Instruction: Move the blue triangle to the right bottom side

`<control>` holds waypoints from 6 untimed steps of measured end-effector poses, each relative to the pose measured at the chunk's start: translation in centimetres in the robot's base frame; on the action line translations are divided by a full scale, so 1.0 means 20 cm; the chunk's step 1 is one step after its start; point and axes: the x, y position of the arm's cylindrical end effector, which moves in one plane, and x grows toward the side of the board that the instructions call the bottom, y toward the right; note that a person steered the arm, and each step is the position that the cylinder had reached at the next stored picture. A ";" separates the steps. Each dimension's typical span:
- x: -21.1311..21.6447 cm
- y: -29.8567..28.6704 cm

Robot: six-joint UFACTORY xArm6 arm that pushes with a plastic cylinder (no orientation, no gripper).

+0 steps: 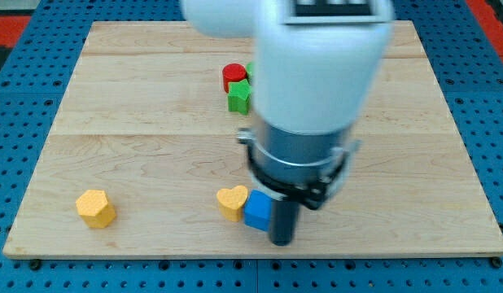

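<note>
The blue block (257, 211), taken as the landmark, lies close to the view's bottom edge of the wooden board (154, 138), near its middle; only part of it is seen, so its triangular shape cannot be confirmed. No claw is fitted. A dark rod is carried instead, and my tip (282, 242) is seen just to the view's right of the blue block and slightly below it, seemingly touching.

That placement is judged the main risk: a push from this side would drive the block toward the view's left, away from the right bottom side. The yellow heart (232, 201) touches the blue block's left and could be carried along. The yellow hexagon (96, 208) lies well left. Far above, the green block (239, 95) and red cylinder (234, 76) are well clear.
</note>
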 end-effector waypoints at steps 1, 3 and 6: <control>-0.20 -0.04; -0.25 0.07; -0.16 0.11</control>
